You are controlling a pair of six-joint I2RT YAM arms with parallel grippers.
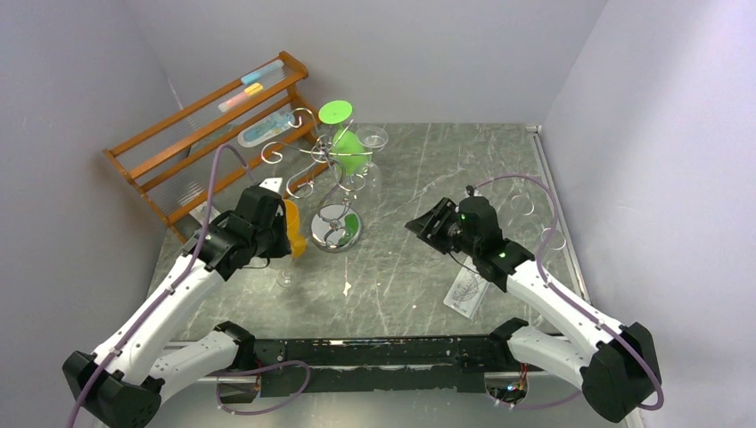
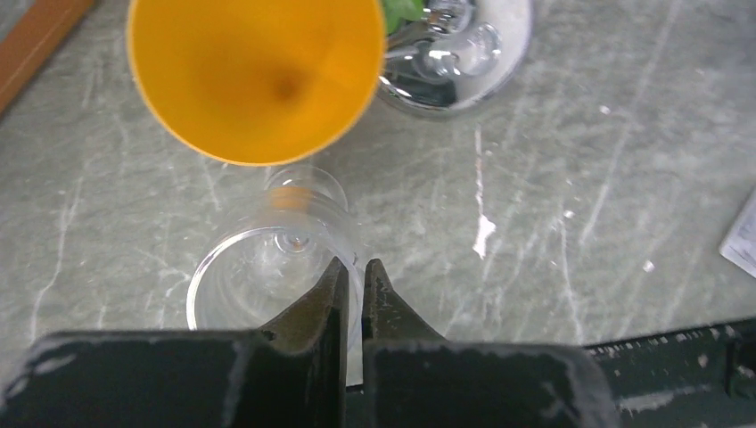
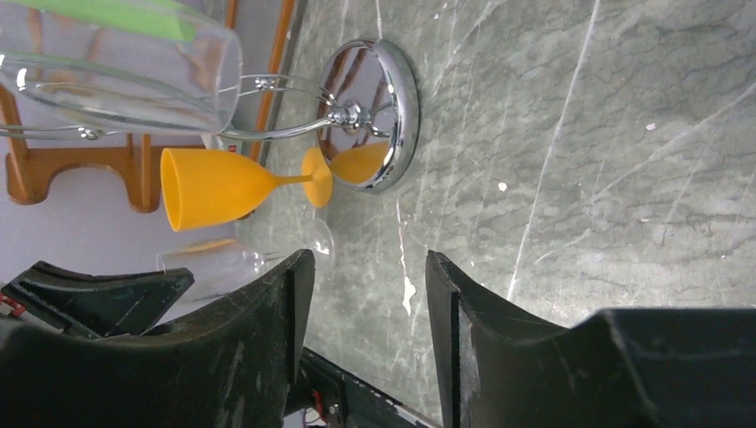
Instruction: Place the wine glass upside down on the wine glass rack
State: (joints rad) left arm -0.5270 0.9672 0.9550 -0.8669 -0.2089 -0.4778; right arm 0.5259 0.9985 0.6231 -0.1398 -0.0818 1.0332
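Observation:
A clear wine glass (image 2: 258,267) stands upright with its foot at the table (image 1: 287,280), just left of the wine glass rack's round chrome base (image 1: 336,229). My left gripper (image 2: 354,265) is shut on the right side of this glass's rim, one finger inside the bowl and one outside. An orange wine glass (image 2: 254,71) stands upright right behind it. The chrome rack (image 1: 332,165) carries a green glass (image 1: 349,147) hanging upside down. My right gripper (image 3: 365,267) is open and empty, hovering right of the rack (image 1: 428,227).
A slanted brown wooden shelf rack (image 1: 205,125) with small items stands at the back left. A clear packet (image 1: 468,292) lies on the table under the right arm. Another clear glass (image 1: 373,139) hangs on the rack's right side. Grey walls close in left, back and right.

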